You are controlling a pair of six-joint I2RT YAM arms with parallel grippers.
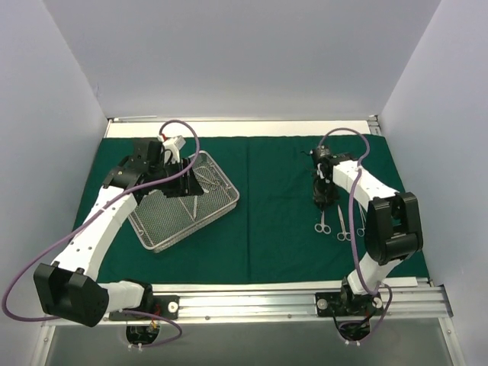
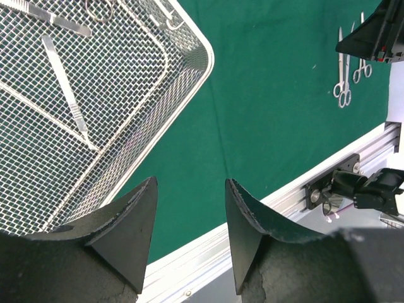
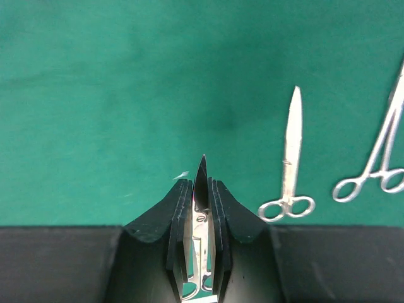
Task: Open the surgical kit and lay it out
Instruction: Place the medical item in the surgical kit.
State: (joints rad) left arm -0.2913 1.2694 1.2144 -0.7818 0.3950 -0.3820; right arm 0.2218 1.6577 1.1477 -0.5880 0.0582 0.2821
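Observation:
The dark green drape (image 1: pixel 267 206) lies spread flat over the table. The silver wire-mesh tray (image 1: pixel 156 236) sits on its left side, with slim steel instruments (image 2: pixel 66 95) inside. My left gripper (image 1: pixel 177 179) hovers over the tray, open and empty (image 2: pixel 189 189). My right gripper (image 1: pixel 322 197) is shut on small steel scissors (image 3: pixel 202 189), tip pointing out above the drape. Two instruments (image 1: pixel 322 223) (image 1: pixel 343 226) lie on the drape just before it; they show as scissors (image 3: pixel 290 158) and forceps (image 3: pixel 379 164) in the right wrist view.
An aluminium rail (image 1: pixel 305 297) runs along the table's near edge, with the arm bases bolted to it. White walls close in the left, right and back sides. A purple cable (image 1: pixel 183 133) loops above the left wrist.

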